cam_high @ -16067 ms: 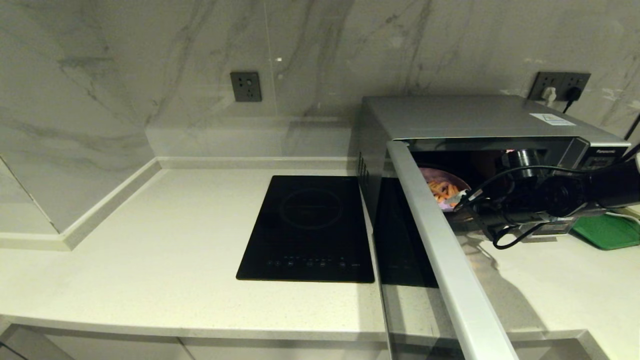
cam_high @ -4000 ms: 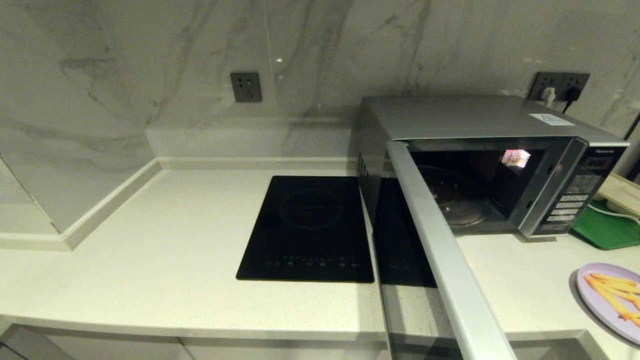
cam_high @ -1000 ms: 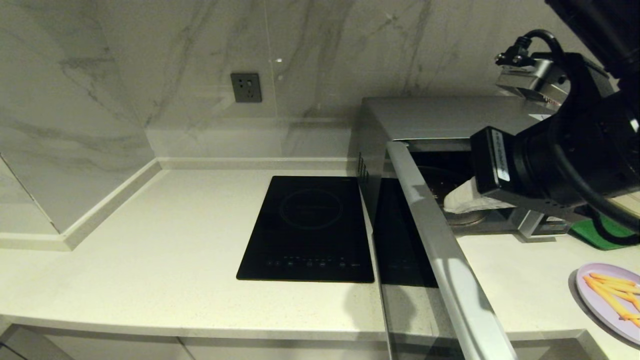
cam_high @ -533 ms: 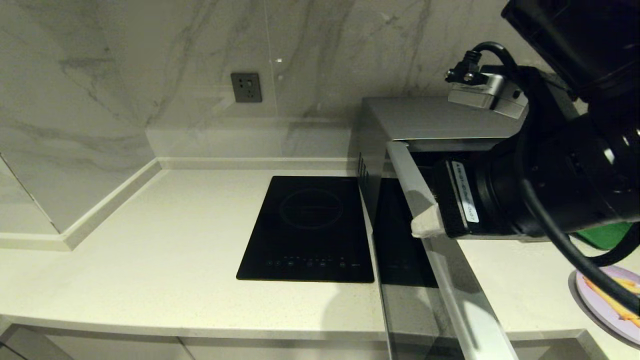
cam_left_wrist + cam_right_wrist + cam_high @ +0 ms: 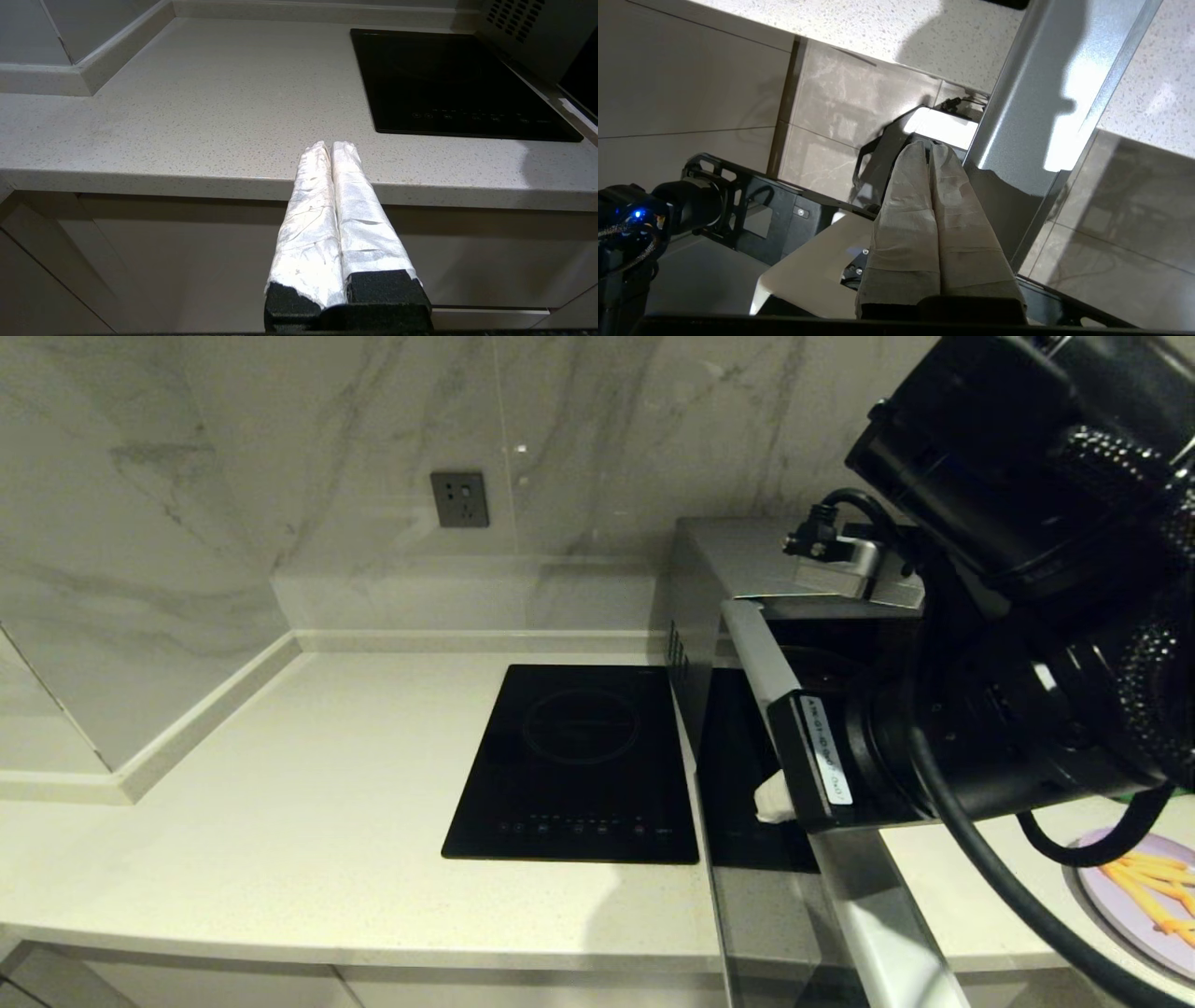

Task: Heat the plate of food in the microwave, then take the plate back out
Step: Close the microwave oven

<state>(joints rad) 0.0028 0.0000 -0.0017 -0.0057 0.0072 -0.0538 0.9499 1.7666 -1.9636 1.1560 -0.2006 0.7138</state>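
The silver microwave (image 5: 738, 555) stands at the back right with its door (image 5: 758, 658) swung wide open toward me. The plate of food (image 5: 1141, 894), pale lilac with orange fries, rests on the counter at the front right edge, partly behind my arm's cable. My right gripper (image 5: 773, 800) (image 5: 930, 147) is shut and empty. Its taped tips poke past the door's silver top edge (image 5: 1031, 88) on the door's outer, left side. The big black arm hides most of the cavity. My left gripper (image 5: 331, 147) is shut and empty, parked higher than the counter, by its front edge.
A flat black induction hob (image 5: 579, 761) (image 5: 448, 79) lies left of the microwave. The pale stone counter (image 5: 308, 775) runs to a marble wall with a socket (image 5: 459, 497). A sliver of the green tray (image 5: 1150, 792) shows behind my right arm.
My right arm has swung left and toward me, from in front of the cavity across the door's top edge to its outer side. The plate stays on the counter.
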